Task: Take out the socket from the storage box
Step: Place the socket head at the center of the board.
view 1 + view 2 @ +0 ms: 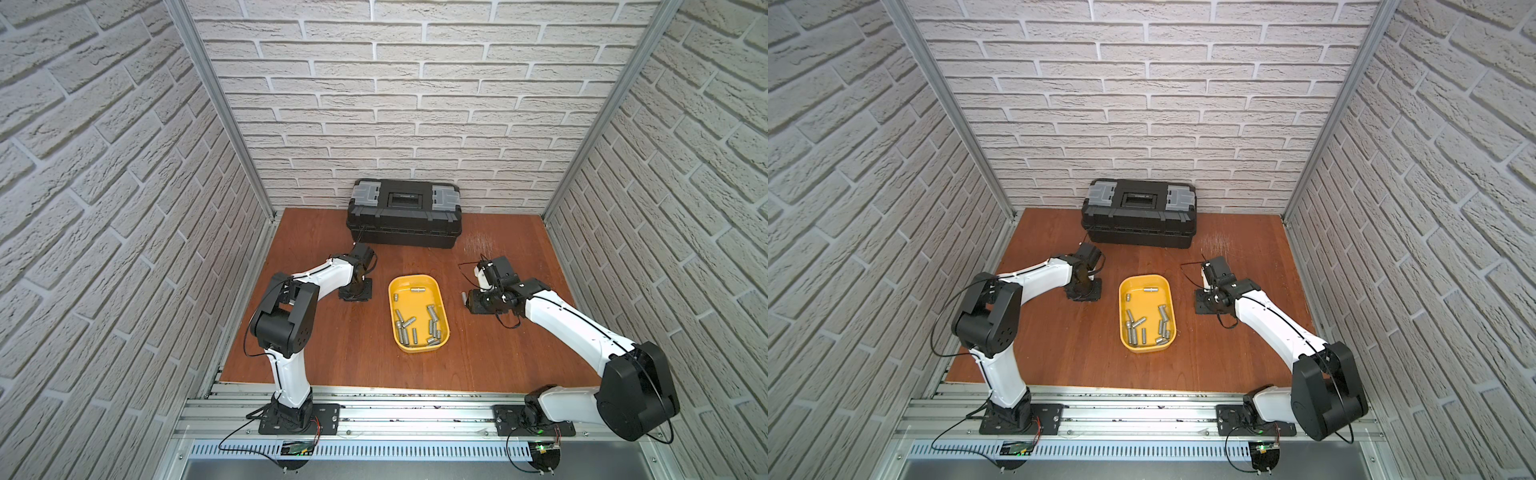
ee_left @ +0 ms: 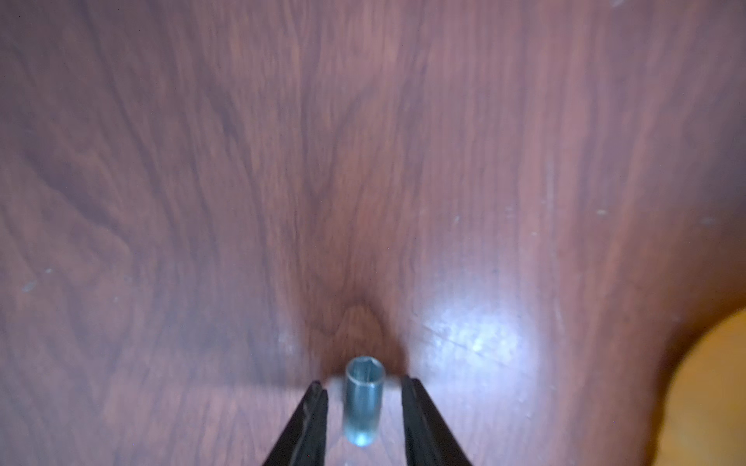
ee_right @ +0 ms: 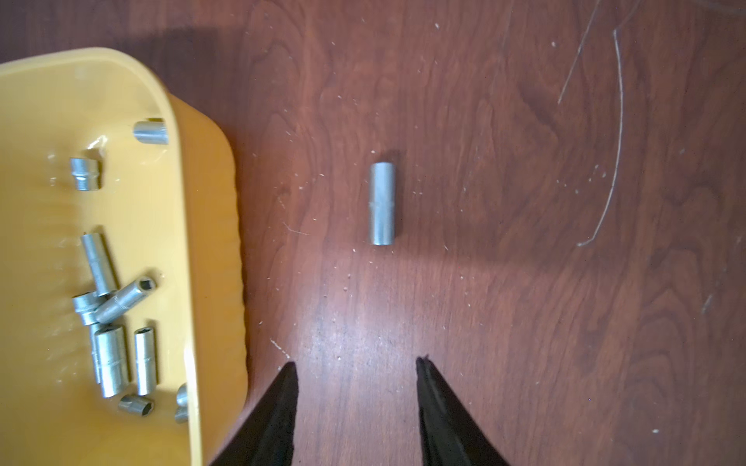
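The storage box point(image 1: 415, 305), a shallow yellow tray, lies mid-table in both top views point(image 1: 1146, 305) and holds several metal sockets point(image 1: 405, 326). My left gripper point(image 2: 362, 381) points down at the table left of the tray point(image 1: 355, 293). It is open. A small socket point(image 2: 363, 399) stands between its fingers with a gap on each side. My right gripper point(image 3: 355, 361) is open and empty, low over the table right of the tray point(image 1: 478, 301). Another socket point(image 3: 382, 203) lies on the wood just ahead of the right gripper, outside the tray wall point(image 3: 210, 201).
A closed black toolbox point(image 1: 405, 218) with grey latches stands against the back wall. Brick-patterned walls close in the table on three sides. A corner of the yellow tray point(image 2: 710, 395) shows in the left wrist view. Thin scratches mark the wood point(image 3: 617, 141).
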Controlling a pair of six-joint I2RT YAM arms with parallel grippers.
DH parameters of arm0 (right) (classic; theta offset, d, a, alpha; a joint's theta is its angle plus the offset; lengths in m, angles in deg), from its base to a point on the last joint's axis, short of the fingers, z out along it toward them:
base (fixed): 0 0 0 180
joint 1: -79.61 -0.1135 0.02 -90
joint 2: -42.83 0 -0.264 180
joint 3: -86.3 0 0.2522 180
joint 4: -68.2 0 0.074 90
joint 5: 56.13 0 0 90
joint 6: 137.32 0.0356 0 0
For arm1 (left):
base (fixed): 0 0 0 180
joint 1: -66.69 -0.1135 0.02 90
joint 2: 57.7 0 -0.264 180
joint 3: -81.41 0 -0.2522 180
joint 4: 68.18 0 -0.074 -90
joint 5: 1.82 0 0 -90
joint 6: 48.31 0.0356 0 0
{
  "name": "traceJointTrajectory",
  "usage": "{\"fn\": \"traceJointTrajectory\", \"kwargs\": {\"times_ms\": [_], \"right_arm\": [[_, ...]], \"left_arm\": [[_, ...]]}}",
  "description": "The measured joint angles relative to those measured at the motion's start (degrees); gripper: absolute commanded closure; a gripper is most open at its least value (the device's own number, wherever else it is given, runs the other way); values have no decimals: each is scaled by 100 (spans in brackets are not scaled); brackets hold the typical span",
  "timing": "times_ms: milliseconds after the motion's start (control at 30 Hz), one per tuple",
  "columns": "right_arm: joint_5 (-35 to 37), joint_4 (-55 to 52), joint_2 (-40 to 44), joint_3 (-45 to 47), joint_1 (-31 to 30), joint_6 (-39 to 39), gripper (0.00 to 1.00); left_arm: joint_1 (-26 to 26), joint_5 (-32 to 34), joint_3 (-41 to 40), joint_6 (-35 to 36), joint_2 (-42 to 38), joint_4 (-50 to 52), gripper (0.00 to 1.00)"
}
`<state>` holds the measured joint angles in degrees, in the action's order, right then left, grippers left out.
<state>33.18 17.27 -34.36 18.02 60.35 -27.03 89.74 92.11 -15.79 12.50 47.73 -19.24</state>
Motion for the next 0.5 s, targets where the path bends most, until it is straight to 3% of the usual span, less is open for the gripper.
{"fn": "traceJointTrajectory", "kwargs": {"times_ms": [200, 500], "right_arm": [[109, -114, -85, -787, -568, -293, 48], [-63, -35, -933, -1067, -1567, -619, 46]], "left_arm": [[-2, -15, 0, -61, -527, -2, 57], [-72, 83, -426, -361, -1213, -105, 52]]}}
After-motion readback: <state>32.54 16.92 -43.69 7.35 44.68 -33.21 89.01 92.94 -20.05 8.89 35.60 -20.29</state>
